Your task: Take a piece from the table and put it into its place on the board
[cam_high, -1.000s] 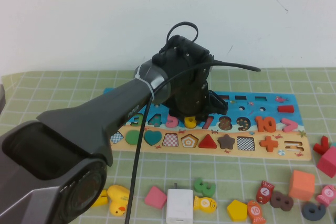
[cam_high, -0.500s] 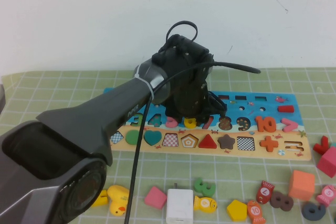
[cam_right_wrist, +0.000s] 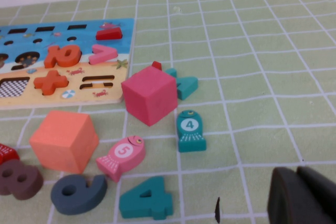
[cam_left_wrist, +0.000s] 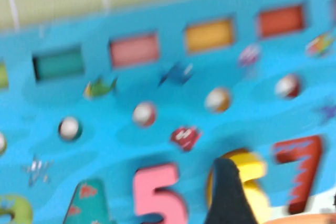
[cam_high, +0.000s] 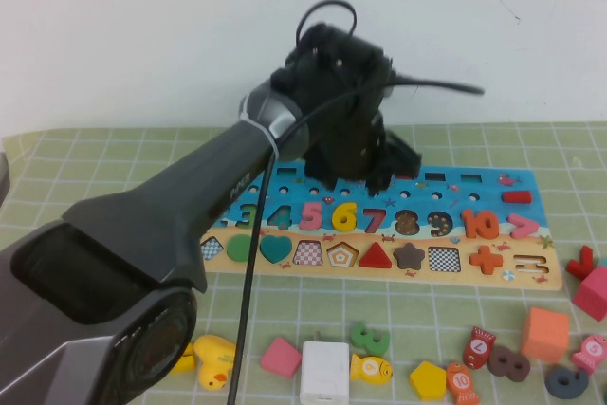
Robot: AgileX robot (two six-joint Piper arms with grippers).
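Left gripper (cam_high: 365, 177) hangs wide open above the piece (cam_high: 344, 218) seated in the board (cam_high: 474, 198).

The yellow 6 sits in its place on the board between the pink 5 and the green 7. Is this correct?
Not quite: the 7 is red, not green, as the high view shows. The yellow 6 does sit on the board between it and the pink 5.

Yellow piece (cam_high: 344, 218); board (cam_high: 493, 198) blue above, tan below; table (cam_high: 114, 154) pale green, white-gridded
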